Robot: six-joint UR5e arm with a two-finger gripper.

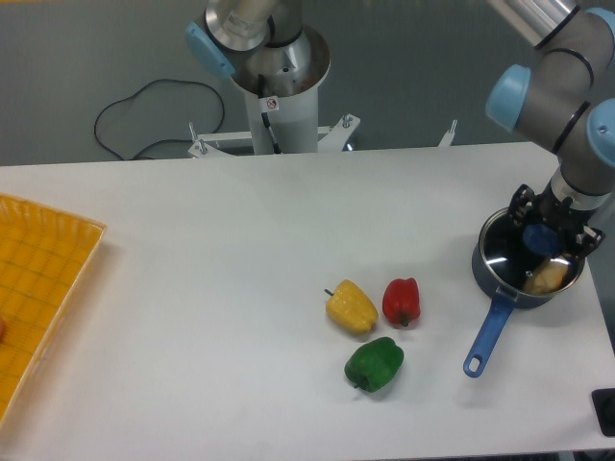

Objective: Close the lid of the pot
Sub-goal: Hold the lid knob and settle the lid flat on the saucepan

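The pot is a small dark saucepan at the right of the table, with its long blue handle pointing toward the front. The pot lid, glass with a thin metal rim, lies level over the pot's mouth. Whether it rests on the rim or hangs just above it I cannot tell. My gripper comes down from above, and its black fingers close around the lid's blue knob. A yellowish object shows through the glass inside the pot.
A yellow pepper, a red pepper and a green pepper lie together left of the pot handle. A yellow tray sits at the left edge. The arm's base stands behind the table.
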